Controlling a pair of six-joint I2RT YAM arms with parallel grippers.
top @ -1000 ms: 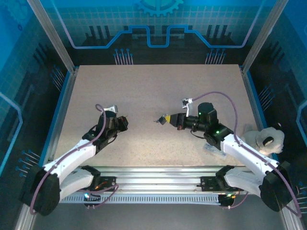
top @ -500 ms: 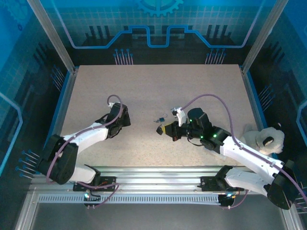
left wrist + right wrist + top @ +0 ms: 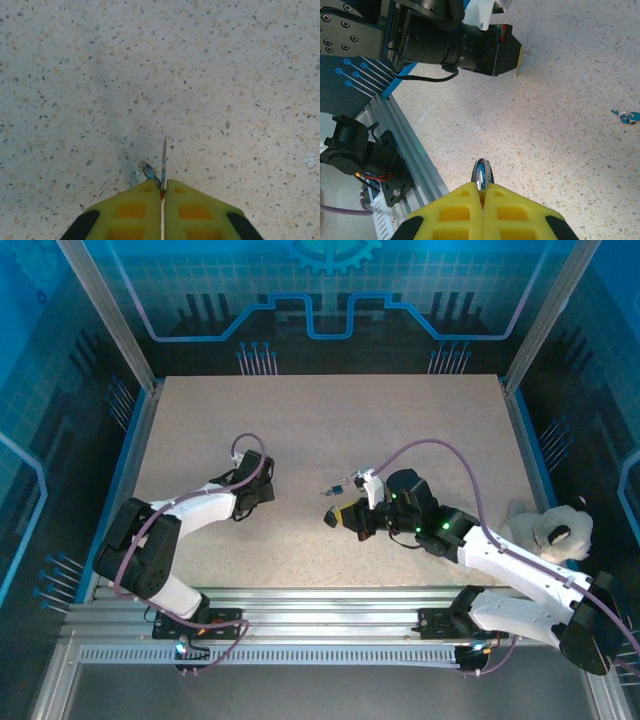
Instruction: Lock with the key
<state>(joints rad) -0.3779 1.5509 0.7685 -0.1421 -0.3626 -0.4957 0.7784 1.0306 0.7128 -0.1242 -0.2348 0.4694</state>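
Pinching the key (image 3: pixel 163 155), the left claw (image 3: pixel 162 189) has swung inward. The right claw (image 3: pixel 482 189), pinching the lock's shackle (image 3: pixel 481 172), has dropped. Insertion still awaits.

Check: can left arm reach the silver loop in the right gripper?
Probably yes: only bare table lies between the left gripper, shut on the key, and the right gripper; its silver loop is exposed.
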